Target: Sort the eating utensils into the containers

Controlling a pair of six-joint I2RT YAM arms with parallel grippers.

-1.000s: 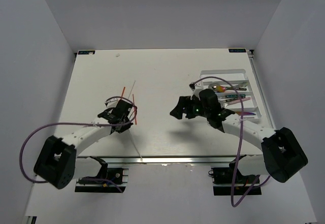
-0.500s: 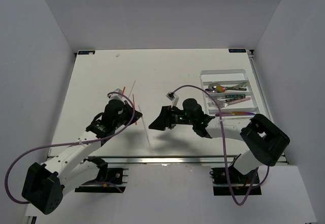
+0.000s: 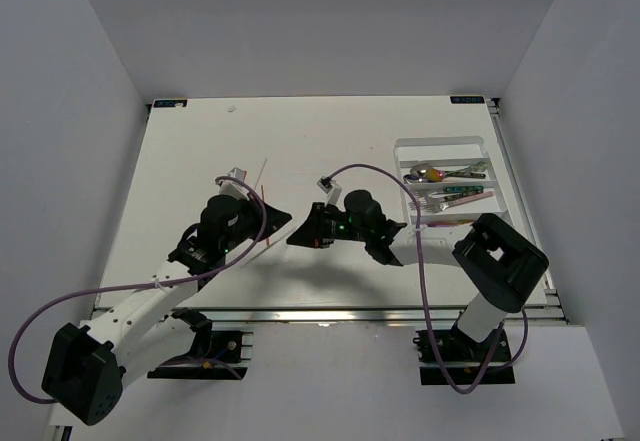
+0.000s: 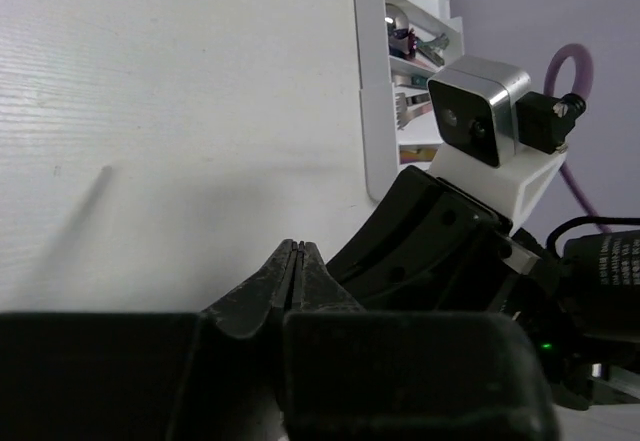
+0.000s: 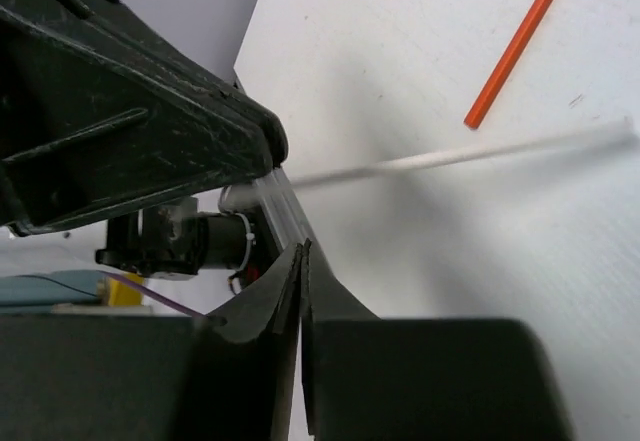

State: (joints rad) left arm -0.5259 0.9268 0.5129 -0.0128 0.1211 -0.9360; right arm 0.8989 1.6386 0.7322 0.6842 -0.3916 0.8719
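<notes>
Both arms have swung inward: our left gripper (image 3: 272,223), clamped on the white chopstick (image 5: 450,156) over the table's middle, meets our right gripper (image 3: 300,234), whose jaws look pressed together. We judge the stick light, stiff and slick, best pinched mid-length before it goes to the tray (image 3: 400,146) by the right edge.

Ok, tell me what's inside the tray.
Several metal utensils lie in the tray's far compartments, one a purple-gold spoon. The right arm covers its near end.

A white surface (image 3: 330,141) sits between pale walls (image 3: 320,21). Small dark tags (image 3: 170,103) mark its two far corners, and a metal rail (image 3: 330,313) runs along its near edge.
</notes>
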